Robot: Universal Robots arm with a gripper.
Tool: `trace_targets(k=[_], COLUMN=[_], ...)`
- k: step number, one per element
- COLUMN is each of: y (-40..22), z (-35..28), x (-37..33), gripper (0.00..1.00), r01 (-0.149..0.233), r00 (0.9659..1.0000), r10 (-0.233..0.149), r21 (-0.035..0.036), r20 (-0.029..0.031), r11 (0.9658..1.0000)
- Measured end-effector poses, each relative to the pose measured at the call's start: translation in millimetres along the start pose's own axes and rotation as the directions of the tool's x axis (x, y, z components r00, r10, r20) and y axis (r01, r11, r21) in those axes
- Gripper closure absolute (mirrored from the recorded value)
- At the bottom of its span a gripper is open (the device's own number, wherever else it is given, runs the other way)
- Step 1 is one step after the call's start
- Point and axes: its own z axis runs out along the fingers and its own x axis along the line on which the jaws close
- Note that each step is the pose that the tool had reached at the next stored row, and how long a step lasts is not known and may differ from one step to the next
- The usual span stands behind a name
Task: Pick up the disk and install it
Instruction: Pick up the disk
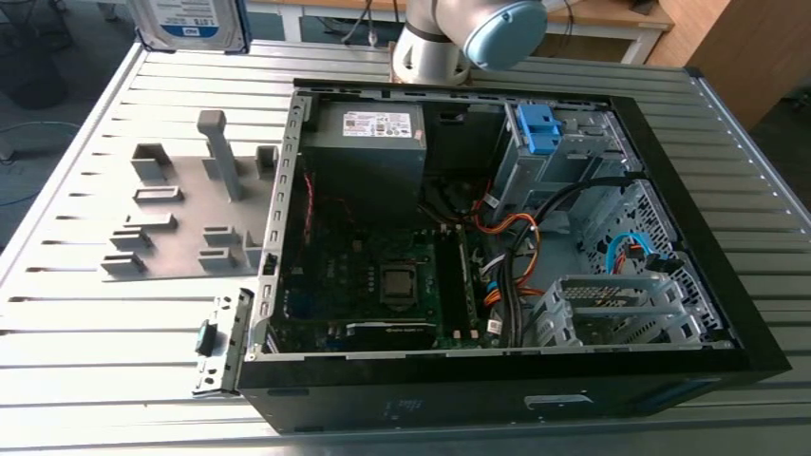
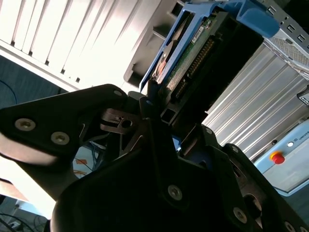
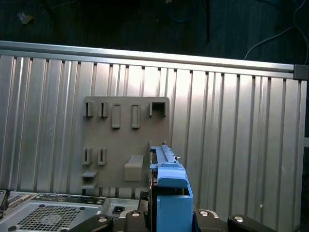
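Now: gripper (image 2: 157, 108) clamped on disk (image 2: 193, 53), blue bracket end outward. Disk hangs clear above grey fixture plate (image 3: 125, 140), not touching. Step, judged: carry. Do well: firm clamp, disk square in grip, slow travel, no brushing plate's upright posts (image 1: 213, 152); open computer case (image 1: 507, 237) sits just beside plate.

Little lettering can be read beyond the large WD on the disk: the blue-and-white label (image 1: 184, 17) on the disk (image 1: 193, 25) and the white sticker (image 1: 380, 122) on the power supply (image 1: 367, 157) otherwise carry only illegibly small print.

Black claw (image 2: 161, 107) clamped on the disk (image 2: 194, 52), blue-capped arm joint (image 1: 504, 28) bent
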Motion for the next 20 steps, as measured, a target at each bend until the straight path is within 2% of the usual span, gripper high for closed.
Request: trace_targets(k=[20], y=[-31.6], z=[-0.6], x=[1.9], gripper=[0.63], r01=[0.000], r00=[1.0000], r10=[0.000], r21=[0.0001], r20=[0.0000], r11=[1.0000])
